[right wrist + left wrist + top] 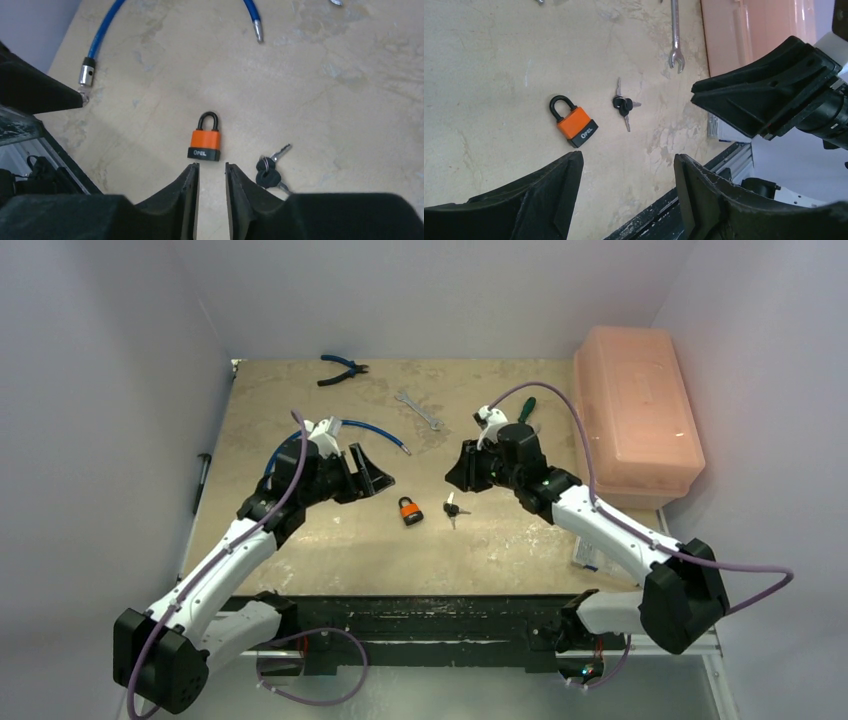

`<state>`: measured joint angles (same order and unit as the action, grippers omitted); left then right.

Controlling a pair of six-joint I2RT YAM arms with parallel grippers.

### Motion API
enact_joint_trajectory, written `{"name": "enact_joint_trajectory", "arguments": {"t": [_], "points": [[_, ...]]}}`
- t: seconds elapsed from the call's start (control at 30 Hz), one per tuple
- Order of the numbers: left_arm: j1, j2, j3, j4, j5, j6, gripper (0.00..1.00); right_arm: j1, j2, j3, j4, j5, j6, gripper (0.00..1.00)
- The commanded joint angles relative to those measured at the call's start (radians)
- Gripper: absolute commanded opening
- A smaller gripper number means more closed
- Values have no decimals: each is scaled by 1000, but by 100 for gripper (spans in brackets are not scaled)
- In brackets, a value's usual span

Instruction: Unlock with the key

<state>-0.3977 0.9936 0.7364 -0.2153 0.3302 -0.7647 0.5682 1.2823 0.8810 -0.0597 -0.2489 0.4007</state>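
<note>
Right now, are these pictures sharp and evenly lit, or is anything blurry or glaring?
Top view: soft, even light, faint shadows. Left wrist view: padlock and keys sharp; left tool dark, little detail. Right wrist view: padlock's lettering readable, no glare.

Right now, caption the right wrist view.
Orange padlock and keys lie apart, ahead of the right gripper's narrowly parted fingers.

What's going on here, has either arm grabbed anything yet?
Not yet. The orange padlock lies flat on the table with its shackle closed, and the keys lie just beside it, not touching. The left pincer is open and empty, to the left of the padlock. The right pincer is on the keys' side, its jaws only slightly apart and holding nothing.
</note>
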Motion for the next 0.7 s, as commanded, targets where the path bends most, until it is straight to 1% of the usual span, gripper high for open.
{"name": "enact_joint_trajectory", "arguments": {"t": [0.0,0.17,0.27,0.37,0.47,0.57,0.67], "points": [[-9,-3,77,-42,-88,67,70,30,44,69,-148,142,-13,45],[-8,-22,134,-203,-235,233,71,81,144,108,-284,200,-54,75],[-7,-47,130,-255,-283,282,71,121,207,129,-312,242,-107,83],[-7,-73,121,-290,-311,309,71,136,268,159,-336,291,-152,86],[-7,-99,105,-314,-322,321,71,136,317,184,-331,339,-181,86],[-7,-121,81,-320,-327,326,71,136,352,206,-327,373,-212,85],[-7,-133,72,-315,-327,327,71,136,380,219,-321,361,-234,81]]}}
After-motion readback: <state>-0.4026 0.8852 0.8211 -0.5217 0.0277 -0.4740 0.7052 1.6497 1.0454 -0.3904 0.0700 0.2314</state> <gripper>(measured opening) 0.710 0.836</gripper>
